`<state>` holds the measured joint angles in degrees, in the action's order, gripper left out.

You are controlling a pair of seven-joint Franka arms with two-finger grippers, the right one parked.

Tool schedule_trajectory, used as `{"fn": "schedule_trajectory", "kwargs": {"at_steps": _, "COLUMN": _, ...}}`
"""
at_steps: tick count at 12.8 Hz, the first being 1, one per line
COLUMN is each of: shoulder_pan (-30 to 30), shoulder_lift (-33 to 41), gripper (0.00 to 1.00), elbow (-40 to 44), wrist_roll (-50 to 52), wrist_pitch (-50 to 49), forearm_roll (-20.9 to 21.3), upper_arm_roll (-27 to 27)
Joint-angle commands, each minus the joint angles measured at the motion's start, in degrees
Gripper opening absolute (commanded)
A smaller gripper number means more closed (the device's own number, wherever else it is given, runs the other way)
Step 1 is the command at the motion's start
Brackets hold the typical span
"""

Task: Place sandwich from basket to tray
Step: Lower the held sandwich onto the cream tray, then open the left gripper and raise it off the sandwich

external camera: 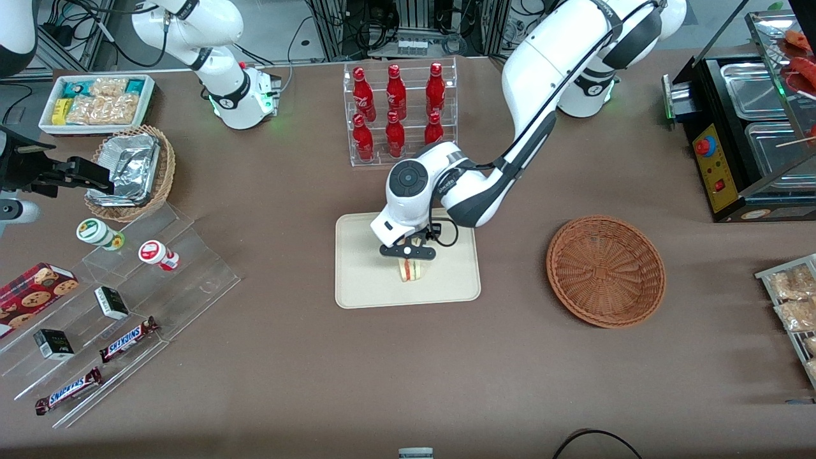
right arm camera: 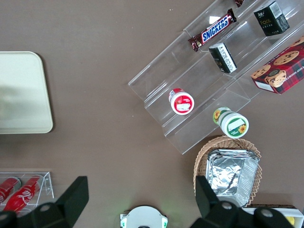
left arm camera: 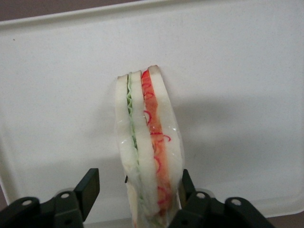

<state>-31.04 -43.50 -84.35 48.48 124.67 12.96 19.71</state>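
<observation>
The sandwich (external camera: 411, 269) (left arm camera: 149, 142), a white-bread wedge with red, orange and green filling, stands on its edge on the cream tray (external camera: 363, 287) (left arm camera: 237, 71) (right arm camera: 19, 95). My left gripper (external camera: 408, 252) (left arm camera: 137, 180) hovers right over it, open, with the sandwich between its jaws. One finger (left arm camera: 88, 187) stands clear of the bread with a gap; the other is close against the bread. The reddish-brown basket (external camera: 605, 271) sits empty beside the tray, toward the working arm's end of the table.
A clear rack of red bottles (external camera: 398, 111) stands farther from the front camera than the tray. Toward the parked arm's end are a tan wicker basket of foil packets (external camera: 131, 172), acrylic steps with snacks (external camera: 127, 299) and a white bin (external camera: 95, 102). A black food warmer (external camera: 746, 127) stands at the working arm's end.
</observation>
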Motion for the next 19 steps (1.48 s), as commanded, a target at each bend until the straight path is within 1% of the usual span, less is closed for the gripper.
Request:
{"fn": "schedule_trajectory", "kwargs": {"at_steps": 1, "shoulder_pan": 0.97, "shoulder_lift": 4.02, "gripper": 0.99, "elbow": 1.12, "wrist_roll": 1.44, "wrist_pitch": -3.99, "forearm_roll": 0.40, "upper_arm_roll": -0.72}}
{"fn": "schedule_trajectory", "kwargs": {"at_steps": 3, "shoulder_pan": 2.82, "shoulder_lift": 8.06, "gripper": 0.99, "elbow": 0.68, "wrist_roll": 1.88, "wrist_pitch": -4.34, "forearm_roll": 0.22, "upper_arm_roll": -0.73}}
{"fn": "schedule_trajectory", "kwargs": {"at_steps": 6, "shoulder_pan": 3.96, "shoulder_lift": 12.90, "gripper": 1.00, "elbow": 0.95, "wrist_roll": 3.82, "wrist_pitch": -8.73, "forearm_roll": 0.40, "upper_arm_roll": -1.60}}
{"fn": "schedule_trajectory", "kwargs": {"at_steps": 11, "shoulder_pan": 9.15, "shoulder_lift": 20.01, "gripper": 1.00, "elbow": 0.50, "wrist_roll": 3.20, "wrist_pitch": -19.26, "forearm_roll": 0.40, "upper_arm_roll": -1.61}}
{"fn": "schedule_trajectory", "kwargs": {"at_steps": 13, "shoulder_pan": 12.91, "shoulder_lift": 22.75, "gripper": 1.00, "elbow": 0.42, "wrist_roll": 2.68, "wrist_pitch": -22.44, "forearm_roll": 0.31, "upper_arm_roll": -1.43}}
{"fn": "schedule_trajectory", "kwargs": {"at_steps": 16, "shoulder_pan": 16.53, "shoulder_lift": 25.21, "gripper": 0.99, "elbow": 0.42, "wrist_roll": -2.42, "wrist_pitch": -24.63, "forearm_roll": -0.13, "upper_arm_roll": -1.43}}
{"fn": "schedule_trajectory", "kwargs": {"at_steps": 18, "shoulder_pan": 19.42, "shoulder_lift": 27.41, "gripper": 1.00, "elbow": -0.45, "wrist_roll": -6.70, "wrist_pitch": -26.05, "forearm_roll": -2.41, "upper_arm_roll": -1.43}}
{"fn": "schedule_trajectory", "kwargs": {"at_steps": 19, "shoulder_pan": 20.66, "shoulder_lift": 28.55, "gripper": 1.00, "elbow": -0.98, "wrist_roll": -8.64, "wrist_pitch": -26.32, "forearm_roll": -2.68, "upper_arm_roll": -1.43}}
